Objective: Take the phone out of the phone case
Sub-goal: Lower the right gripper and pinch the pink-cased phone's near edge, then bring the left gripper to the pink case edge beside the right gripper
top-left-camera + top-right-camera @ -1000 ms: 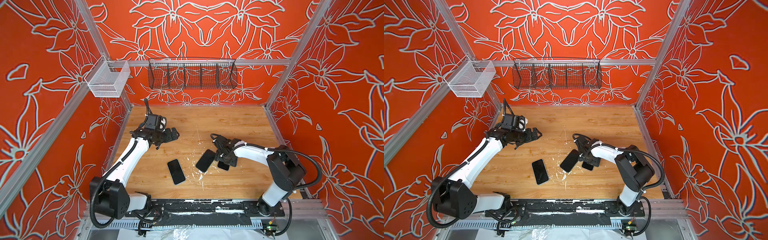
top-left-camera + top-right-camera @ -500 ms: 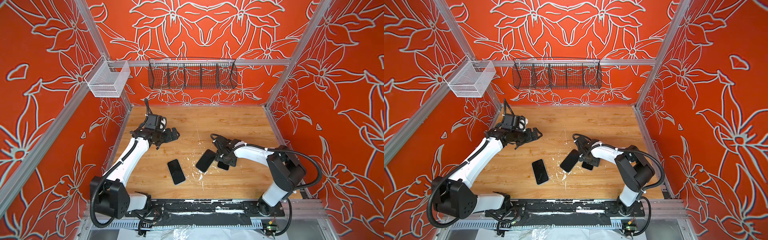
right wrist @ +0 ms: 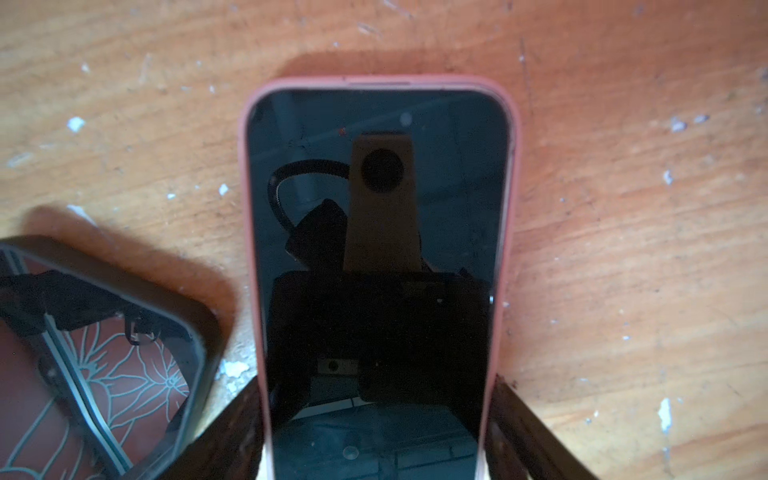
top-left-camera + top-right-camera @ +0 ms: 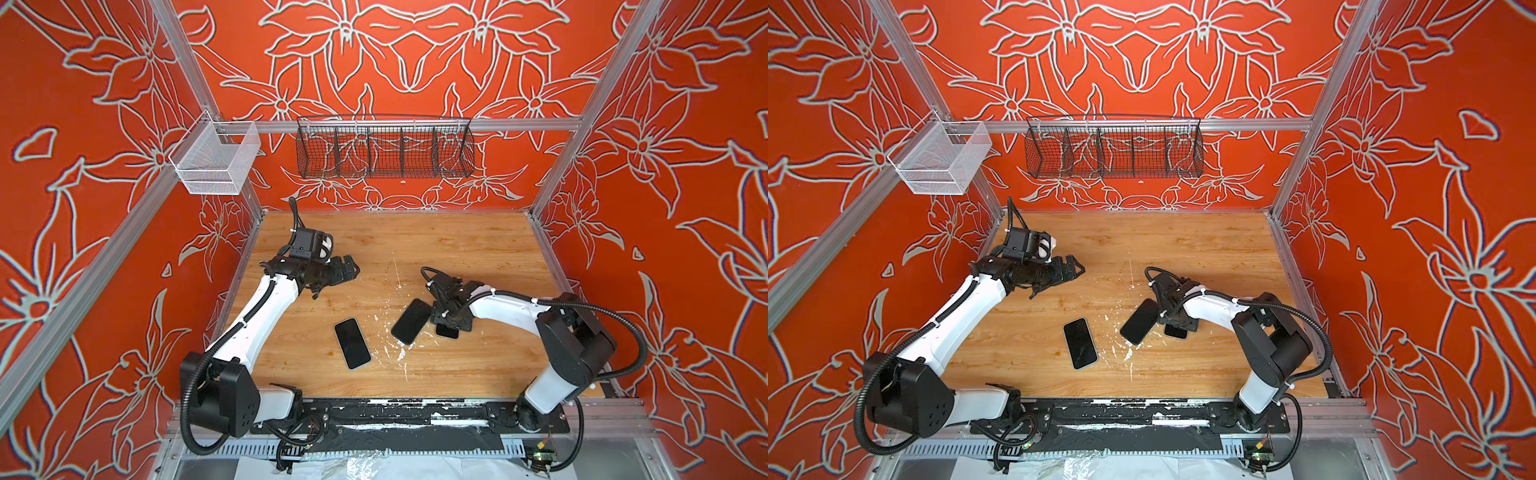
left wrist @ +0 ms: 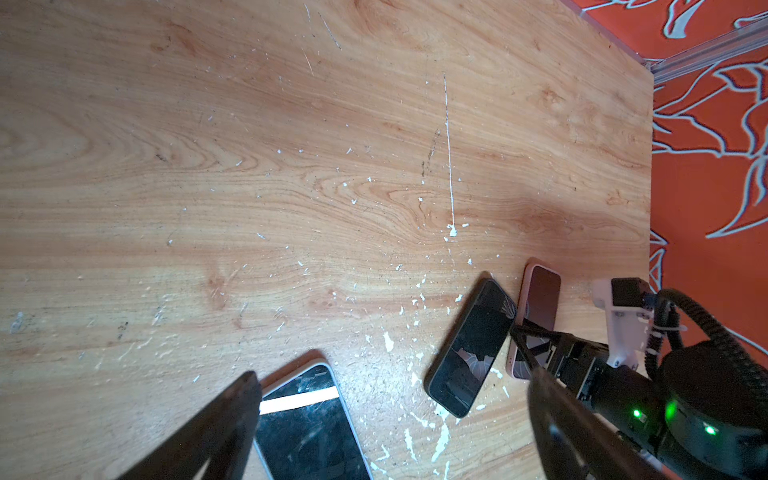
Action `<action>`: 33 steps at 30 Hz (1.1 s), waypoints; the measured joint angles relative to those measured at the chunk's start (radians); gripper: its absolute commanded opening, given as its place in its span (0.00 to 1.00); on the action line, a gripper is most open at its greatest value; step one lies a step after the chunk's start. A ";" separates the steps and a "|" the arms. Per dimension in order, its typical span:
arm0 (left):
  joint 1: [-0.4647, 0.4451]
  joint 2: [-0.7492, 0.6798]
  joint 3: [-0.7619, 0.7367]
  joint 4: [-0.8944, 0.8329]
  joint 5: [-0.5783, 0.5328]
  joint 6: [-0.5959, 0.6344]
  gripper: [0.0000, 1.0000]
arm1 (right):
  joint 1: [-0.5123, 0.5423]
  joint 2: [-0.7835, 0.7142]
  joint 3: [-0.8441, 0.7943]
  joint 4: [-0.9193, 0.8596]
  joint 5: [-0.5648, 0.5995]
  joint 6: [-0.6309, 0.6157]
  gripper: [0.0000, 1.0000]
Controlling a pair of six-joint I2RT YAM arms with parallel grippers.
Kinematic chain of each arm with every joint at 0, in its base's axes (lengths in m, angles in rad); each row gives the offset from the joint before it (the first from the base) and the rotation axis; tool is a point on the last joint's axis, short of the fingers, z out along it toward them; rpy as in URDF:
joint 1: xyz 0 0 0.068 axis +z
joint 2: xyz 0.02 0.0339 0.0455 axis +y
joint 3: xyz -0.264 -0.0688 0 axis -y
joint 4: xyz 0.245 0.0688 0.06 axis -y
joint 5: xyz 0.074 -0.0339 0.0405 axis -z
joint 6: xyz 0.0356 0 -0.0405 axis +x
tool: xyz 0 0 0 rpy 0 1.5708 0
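A phone (image 3: 378, 249) with a dark screen lies face up in a pink phone case (image 3: 509, 208) on the wooden table. My right gripper (image 3: 376, 436) straddles its near end, one finger pressed against each long side of the case. In both top views the right gripper (image 4: 451, 322) (image 4: 1177, 322) covers most of it, leaving only one end of the phone (image 4: 446, 331) showing. My left gripper (image 4: 351, 268) (image 5: 395, 415) hovers open and empty over the back left of the table, well away from the case.
A black phone (image 4: 411, 321) (image 3: 83, 353) with a cracked screen lies right beside the pink case. A white-edged phone (image 4: 352, 343) (image 5: 307, 428) lies nearer the middle front. A black wire basket (image 4: 384, 147) and a white mesh basket (image 4: 216, 160) hang on the walls.
The right gripper's jaws have narrowed onto the sides of the pink case. The right arm and the phone in the pink case have shifted slightly; the left arm and the other two phones stay where they were.
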 measured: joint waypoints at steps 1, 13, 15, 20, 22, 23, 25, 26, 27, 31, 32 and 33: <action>0.000 0.002 0.000 0.000 0.000 0.000 0.97 | 0.000 0.000 0.000 0.002 0.000 -0.006 0.40; -0.044 0.001 -0.130 0.072 0.059 -0.072 0.97 | 0.000 -0.022 -0.020 0.024 -0.002 -0.089 0.40; -0.060 -0.006 -0.167 0.095 0.069 -0.092 0.97 | -0.002 -0.030 -0.027 0.023 -0.005 -0.102 0.40; -0.118 -0.050 -0.250 0.204 0.095 -0.132 0.97 | -0.008 -0.034 -0.029 0.023 -0.027 -0.138 0.40; -0.143 -0.056 -0.274 0.254 0.108 -0.139 0.97 | -0.010 -0.034 -0.029 0.023 -0.036 -0.156 0.40; -0.156 -0.057 -0.287 0.282 0.115 -0.143 0.97 | -0.011 -0.034 -0.027 0.023 -0.041 -0.164 0.40; -0.179 -0.057 -0.314 0.336 0.127 -0.148 0.97 | -0.015 -0.033 -0.020 0.019 -0.056 -0.182 0.40; -0.190 -0.057 -0.326 0.362 0.135 -0.150 0.97 | -0.018 -0.033 -0.014 0.018 -0.066 -0.190 0.40; -0.198 -0.057 -0.335 0.384 0.141 -0.153 0.97 | -0.018 -0.033 -0.007 0.017 -0.074 -0.198 0.40; -0.222 -0.044 -0.359 0.469 0.169 -0.163 0.97 | -0.025 -0.033 0.033 0.012 -0.108 -0.232 0.40; -0.226 -0.037 -0.359 0.490 0.176 -0.166 0.97 | -0.027 -0.033 0.045 0.012 -0.118 -0.239 0.40; -0.230 -0.029 -0.359 0.508 0.180 -0.169 0.97 | -0.027 -0.033 0.056 0.011 -0.127 -0.245 0.40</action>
